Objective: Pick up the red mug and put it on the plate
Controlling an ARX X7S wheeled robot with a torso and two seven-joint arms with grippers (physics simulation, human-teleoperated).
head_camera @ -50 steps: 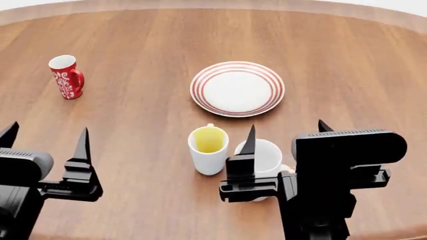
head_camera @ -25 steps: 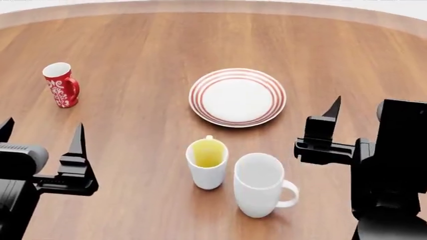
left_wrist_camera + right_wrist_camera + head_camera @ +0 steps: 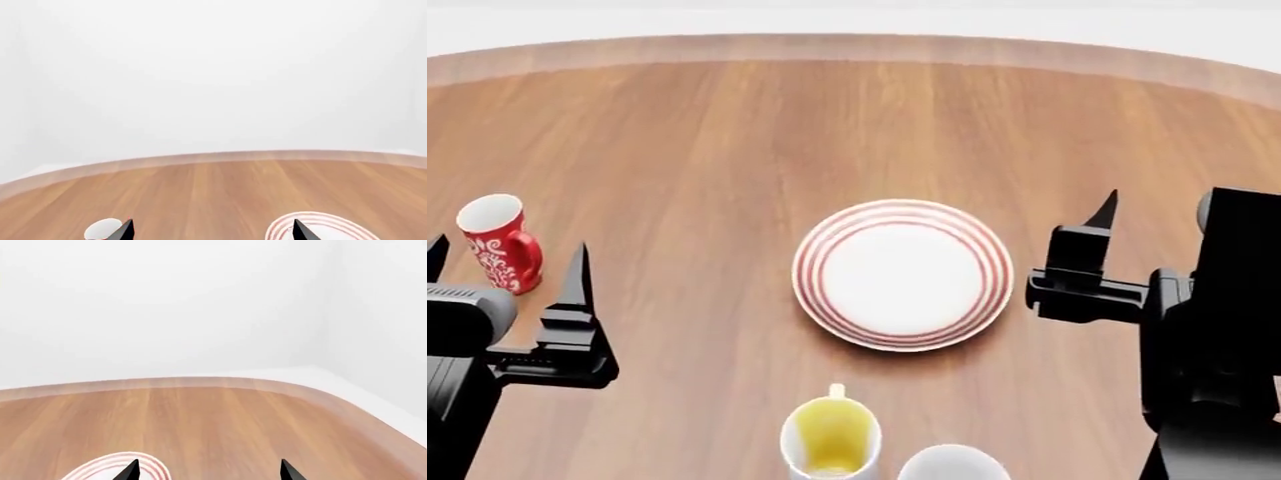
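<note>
Red mug (image 3: 498,241) upright at the far left of the wooden surface (image 3: 827,130), mouth up, long axis vertical, handle toward the plate (image 3: 904,273); bare wood lies between them. Left hand (image 3: 505,272) well short of the mug, fingers spread, empty. Right hand (image 3: 207,471) spread, empty, well short of the plate.

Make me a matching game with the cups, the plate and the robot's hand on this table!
Things:
1. small red mug with white flowers
2. round white plate with red rings
3. white mug with yellow inside
4. left gripper

Places or states:
A. middle of the wooden table
B. at the head view's bottom edge
C. open, holding nothing
D. far left, handle toward the plate

Pairs: 1-D, 2-A, 3-B, 4-C
</note>
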